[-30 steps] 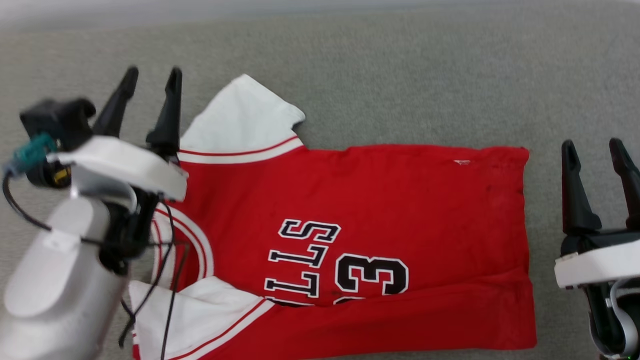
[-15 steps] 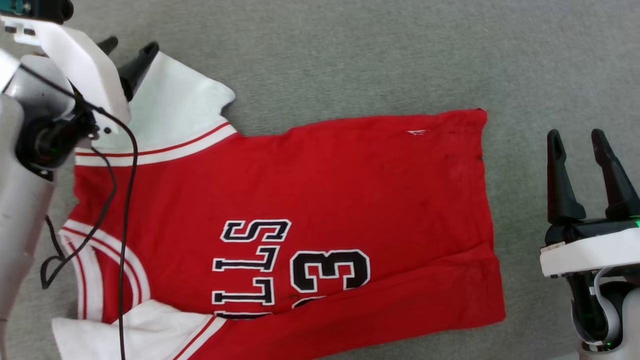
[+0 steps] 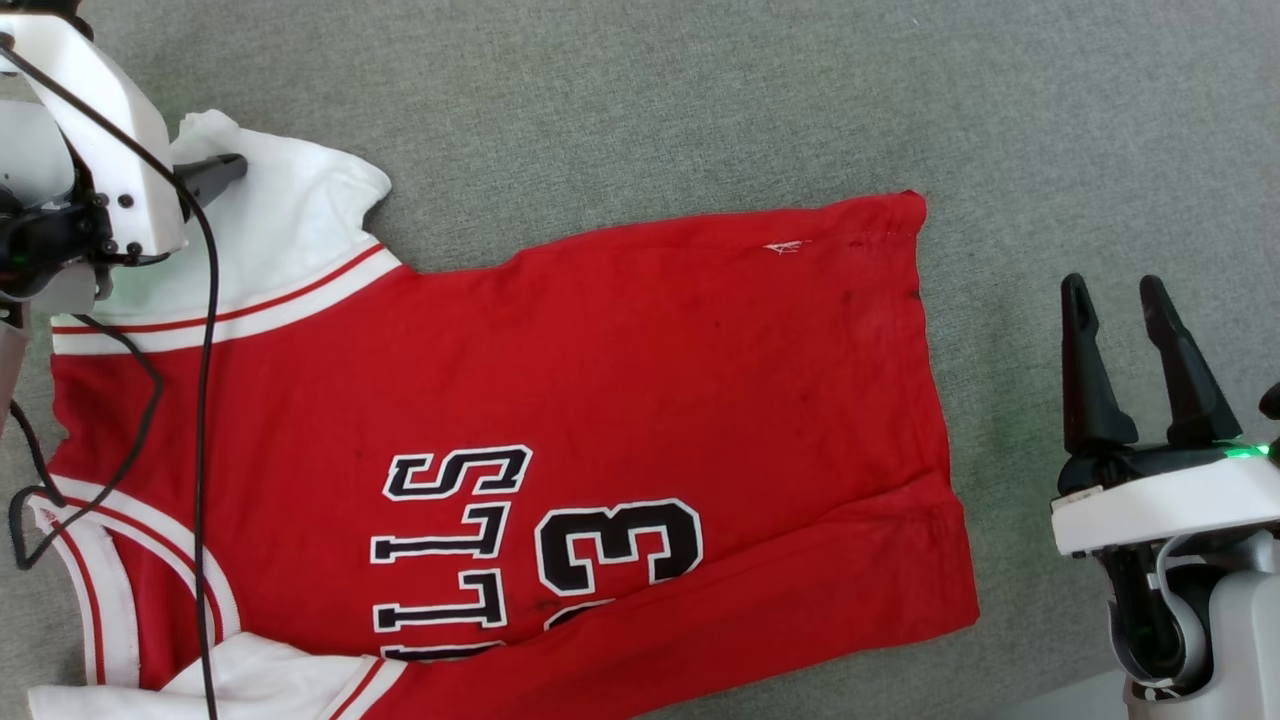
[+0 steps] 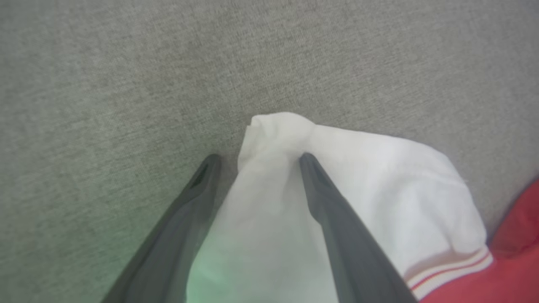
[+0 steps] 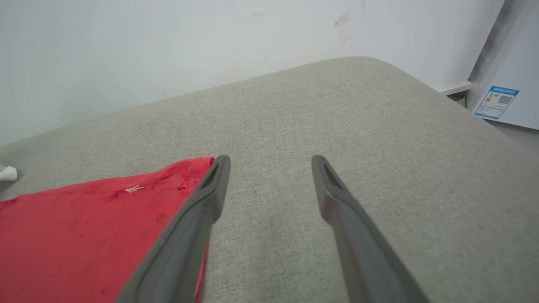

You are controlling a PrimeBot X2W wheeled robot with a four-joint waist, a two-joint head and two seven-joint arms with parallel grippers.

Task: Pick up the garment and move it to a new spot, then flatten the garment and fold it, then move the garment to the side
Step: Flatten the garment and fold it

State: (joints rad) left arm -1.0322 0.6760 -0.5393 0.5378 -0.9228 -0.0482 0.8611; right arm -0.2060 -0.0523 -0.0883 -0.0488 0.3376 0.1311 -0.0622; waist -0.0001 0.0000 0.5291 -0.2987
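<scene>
Garment [image 3: 600, 380] lies spread on the grey cushion [image 3: 700, 100], collar to the left and hem to the right. Its near long edge is already turned up over part of the lettering.

At the far left, the left pincer [image 4: 257, 158] has left its hover by the shoulder and reached out to the tip of the far white sleeve [image 3: 290, 230]. The head camera has swung as well, so the garment's slide across that view is not a move of the cloth. In the left wrist view the fingers stand spread astride the sleeve's bunched end. One finger touches the fabric and the other is just off it over bare cushion, so nothing is pinched yet. The arm's black cable [image 3: 205, 400] hangs across the red chest.

The red body looks smooth and does not seem to have shifted on the cushion.

At the right, the right pincer [image 3: 1110, 285] has come lower beyond the hem, spread and empty over the cushion.

My reading is that flattening is about done and folding is under way. The sleeve is likely to be nipped next and carried inward over the body. The thin fabric may slip out if only the loose tip is caught.
</scene>
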